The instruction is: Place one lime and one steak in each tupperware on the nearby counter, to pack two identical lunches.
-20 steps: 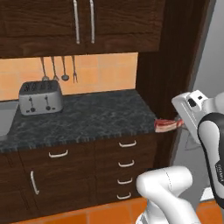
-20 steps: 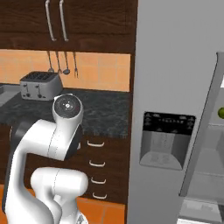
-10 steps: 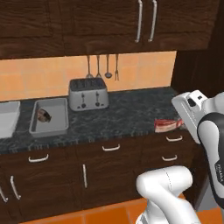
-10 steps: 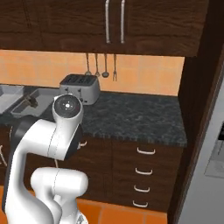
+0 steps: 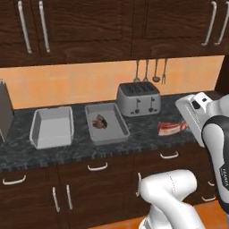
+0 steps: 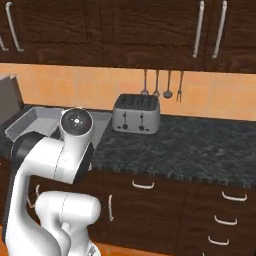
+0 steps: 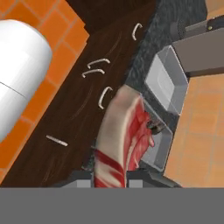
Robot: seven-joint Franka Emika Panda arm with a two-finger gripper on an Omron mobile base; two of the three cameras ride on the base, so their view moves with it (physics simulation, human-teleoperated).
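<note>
Your gripper (image 7: 111,181) is clamped on a steak (image 5: 172,128), which sticks out sideways from the hand over the front part of the counter (image 5: 147,134), its long axis running roughly along the counter toward the containers. In the hand view the steak is a long flat slab, red and marbled, with a pale fat rim. Two grey rectangular tubs with sloped walls sit side by side on the speckled dark stone: the left tub (image 5: 52,126) looks bare inside, while the right tub (image 5: 106,121) holds a small dark piece. A steel toaster (image 5: 138,99) stands just to the right of the right tub, with utensils (image 5: 150,71) hanging on the orange tile wall above.
</note>
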